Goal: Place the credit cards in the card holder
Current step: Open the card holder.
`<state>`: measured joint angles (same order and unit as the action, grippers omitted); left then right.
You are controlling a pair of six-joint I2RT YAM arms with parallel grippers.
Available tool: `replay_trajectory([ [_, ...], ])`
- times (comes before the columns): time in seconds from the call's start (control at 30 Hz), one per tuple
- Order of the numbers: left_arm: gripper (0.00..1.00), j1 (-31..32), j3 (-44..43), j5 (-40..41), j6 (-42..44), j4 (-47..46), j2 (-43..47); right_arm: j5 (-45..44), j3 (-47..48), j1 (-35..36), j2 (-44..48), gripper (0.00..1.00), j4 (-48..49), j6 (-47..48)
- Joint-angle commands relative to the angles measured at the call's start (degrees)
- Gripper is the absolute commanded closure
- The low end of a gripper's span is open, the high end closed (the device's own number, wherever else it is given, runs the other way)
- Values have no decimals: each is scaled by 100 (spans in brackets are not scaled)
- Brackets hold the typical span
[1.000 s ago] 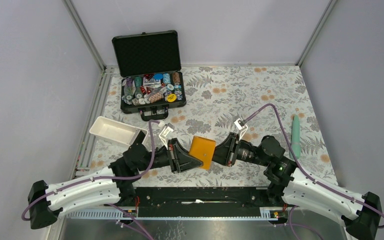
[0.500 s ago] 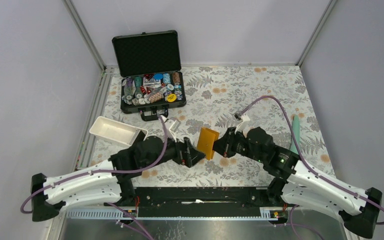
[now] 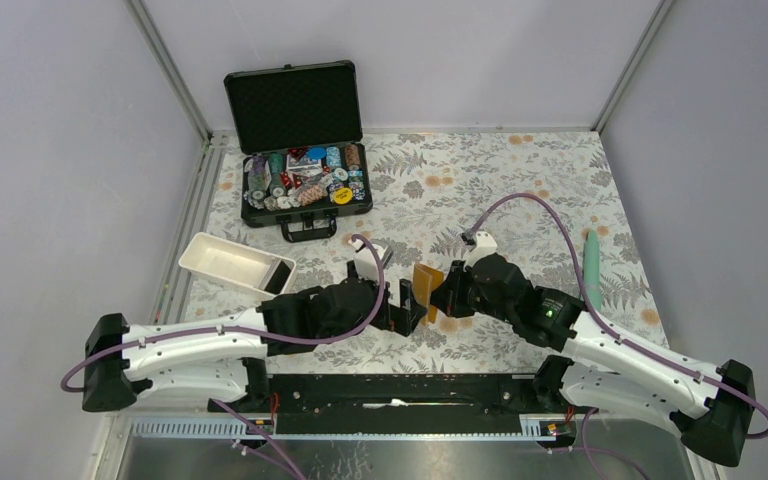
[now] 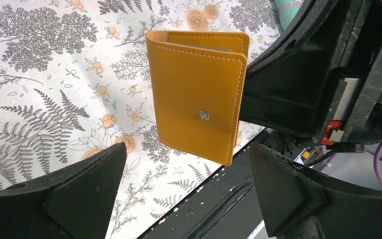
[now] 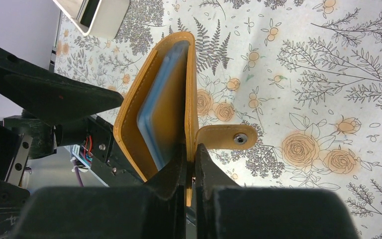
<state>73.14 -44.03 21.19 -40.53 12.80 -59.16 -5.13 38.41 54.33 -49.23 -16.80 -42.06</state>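
Floral-printed cloth (image 3: pixel 520 170) is seen covering the table, which is enclosed by plain grey walls. Just beyond the near edge, both arms are found converging at mid-table. The right gripper (image 5: pixel 190 153) is observed clamped shut on the card holder (image 4: pixel 196 94), which is held clear of the cloth, on edge, with its fold turned away from the right wrist. The holder is noted as partly open; pale blue sleeves (image 5: pixel 161 107) are visible inside, and the snap tab (image 5: pixel 227 137) is seen projecting loose to one side. The left gripper (image 3: pixel 408 303) is recorded with its jaws spread wide, facing the holder's outer cover and apart from it. Further back on the left, a white tray (image 3: pixel 222 262) is noted with a dark item (image 3: pixel 278 276) at one end; its nature cannot be determined. A teal object (image 3: pixel 591 270) is noted at the right edge. Farthest back, a black case (image 3: pixel 300 140) is found standing open, holding poker chips (image 3: pixel 305 185).
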Motion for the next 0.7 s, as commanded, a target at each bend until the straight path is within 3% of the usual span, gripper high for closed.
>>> replay_trajectory([
  [0.0, 1, 24, -225, 239, -63, -377, -110, -149, 297, 8, 44, 100, 45, -61],
  [0.43, 2, 16, -112, 34, -167, -993, -553, -2, 257, 8, 153, 100, 85, -125],
  [0.67, 13, -29, 210, -39, -257, -1163, -263, 23, 219, 12, 266, 100, 83, -129],
])
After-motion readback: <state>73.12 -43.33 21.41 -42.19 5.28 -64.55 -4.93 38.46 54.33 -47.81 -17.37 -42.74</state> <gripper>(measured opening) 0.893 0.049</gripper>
